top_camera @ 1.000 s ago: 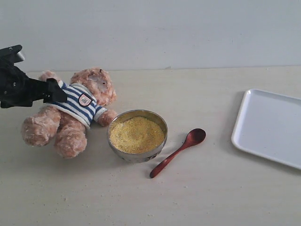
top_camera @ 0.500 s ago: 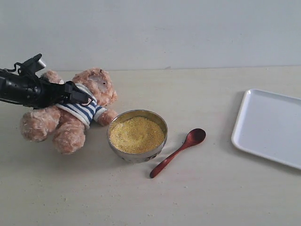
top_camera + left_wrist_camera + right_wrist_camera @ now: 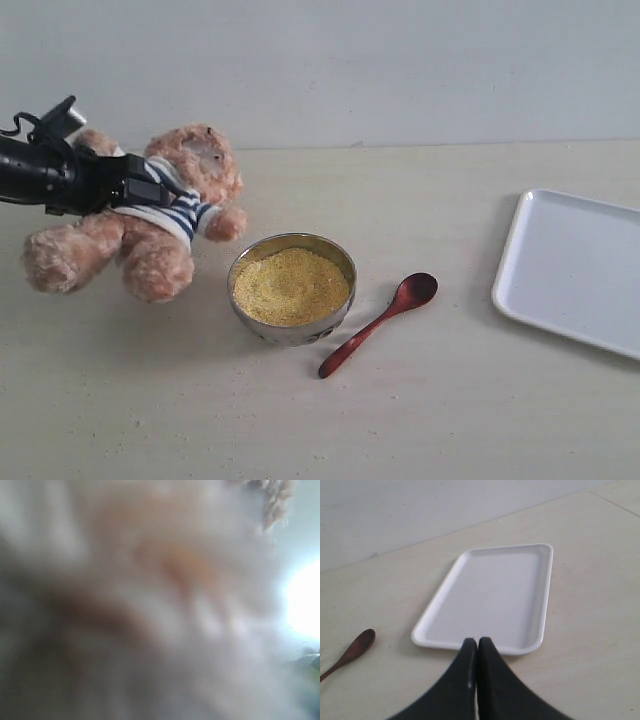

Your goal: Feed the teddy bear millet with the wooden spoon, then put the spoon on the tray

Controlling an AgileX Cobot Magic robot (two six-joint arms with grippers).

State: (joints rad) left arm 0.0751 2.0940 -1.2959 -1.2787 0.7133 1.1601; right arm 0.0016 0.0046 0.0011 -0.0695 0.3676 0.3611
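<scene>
The teddy bear leans up at the left of the table, its striped shirt caught in my left gripper, which is shut on its chest. In the left wrist view blurred teddy bear fur fills the frame and hides the jaws. The millet is heaped in a metal bowl just right of the bear. The wooden spoon lies on the table right of the bowl. My right gripper is shut and empty, hanging just short of the near rim of the white tray.
The tray sits at the table's right edge. A pale wall runs behind the table. Bare tabletop lies between the spoon and the tray and in front of the bowl.
My left gripper moved in over the bear's chest and closed on it. The bear has been raised and tipped more upright, shifting slightly left. The spoon, bowl and tray stayed put.
</scene>
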